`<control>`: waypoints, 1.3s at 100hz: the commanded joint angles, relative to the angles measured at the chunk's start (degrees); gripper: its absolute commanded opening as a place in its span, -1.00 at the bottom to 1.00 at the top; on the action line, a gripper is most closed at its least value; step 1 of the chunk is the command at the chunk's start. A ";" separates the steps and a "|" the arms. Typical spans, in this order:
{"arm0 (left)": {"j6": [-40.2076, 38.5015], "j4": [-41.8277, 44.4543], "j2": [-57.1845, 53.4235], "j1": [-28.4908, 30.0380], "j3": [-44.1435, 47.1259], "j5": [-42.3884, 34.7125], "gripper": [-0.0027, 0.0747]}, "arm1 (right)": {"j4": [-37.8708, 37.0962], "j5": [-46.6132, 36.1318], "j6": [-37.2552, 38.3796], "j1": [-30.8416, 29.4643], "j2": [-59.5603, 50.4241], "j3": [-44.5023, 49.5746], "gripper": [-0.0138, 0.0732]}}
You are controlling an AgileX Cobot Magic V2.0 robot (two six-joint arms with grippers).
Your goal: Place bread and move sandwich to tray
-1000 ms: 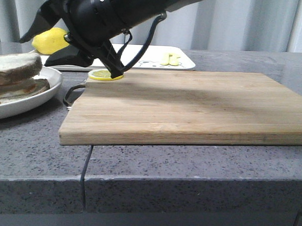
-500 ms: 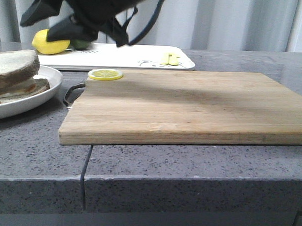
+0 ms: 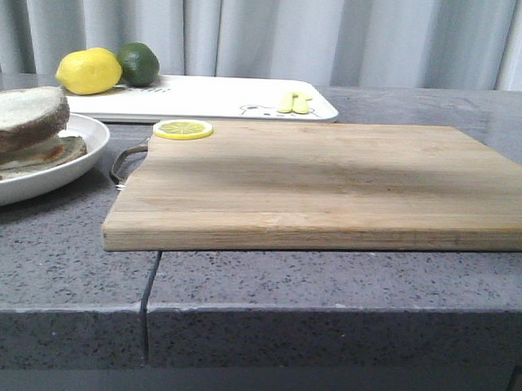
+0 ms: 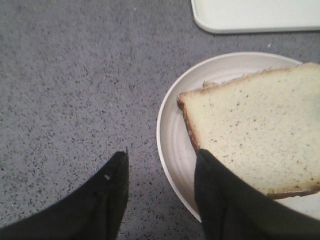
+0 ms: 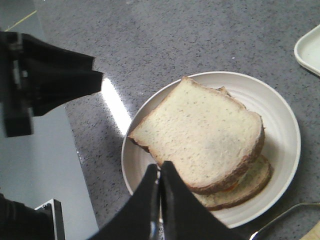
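Bread (image 5: 200, 135): We found the slice lying on top of the sandwich (image 5: 240, 187), just beyond the tips of our right gripper (image 5: 160, 172).
Sandwich: It sat on the plate (image 5: 287, 150) under the bread, an orange edge of filling showing between the slices; the egg itself was hidden from us.
Plate: It rested on the grey counter (image 4: 65, 90), below both grippers and off the left end of the board (image 3: 331, 181) in the front view.
Tray (image 3: 222, 97): It lay at the back of the counter, well apart from either gripper, with a lemon (image 3: 89, 70) and a lime (image 3: 139, 62) at its left end; one corner showed beyond the plate in each wrist view.
Left gripper (image 4: 160, 172): We saw its fingers partly open and holding nothing, one over bare counter, the other over the plate rim and the near corner of the bread.
Right gripper: Its fingers were pressed together with nothing between them, hanging above the near edge of the plate.
Done: By our reading, the bread was placed.
Left: The sandwich was not yet on the tray; we judged that the plate needed gripping at the rim and carrying across.
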 commanded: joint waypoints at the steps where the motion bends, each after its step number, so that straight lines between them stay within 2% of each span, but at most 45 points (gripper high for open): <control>1: -0.87 -0.47 3.47 -0.01 -3.67 -2.50 -0.16 | 0.56 1.07 -0.83 -0.02 -4.82 -1.83 -0.78; 10: -1.44 -1.45 7.60 1.30 -6.48 -0.64 -0.16 | 0.56 1.15 -0.83 0.03 -6.60 -1.83 -0.84; 40: -1.44 -5.81 16.98 6.38 -11.67 6.64 -0.16 | 0.35 2.27 -0.83 0.03 -9.71 -1.83 -0.84; 63: -0.10 -10.76 20.73 6.38 -11.71 4.95 -0.16 | 0.35 2.96 -0.83 0.03 -9.71 -1.83 -0.84; 110: 1.18 -10.87 26.66 6.16 -11.71 4.32 -0.17 | 0.35 3.77 -0.83 0.03 -9.71 -1.83 -0.84; 119: 1.18 -10.87 27.24 6.16 -11.71 4.82 -0.31 | 0.40 3.74 -0.83 0.03 -9.71 -1.83 -0.84; 130: 1.18 -11.00 27.88 6.16 -11.71 5.66 -0.65 | 0.40 3.86 -0.83 0.03 -9.71 -1.83 -0.84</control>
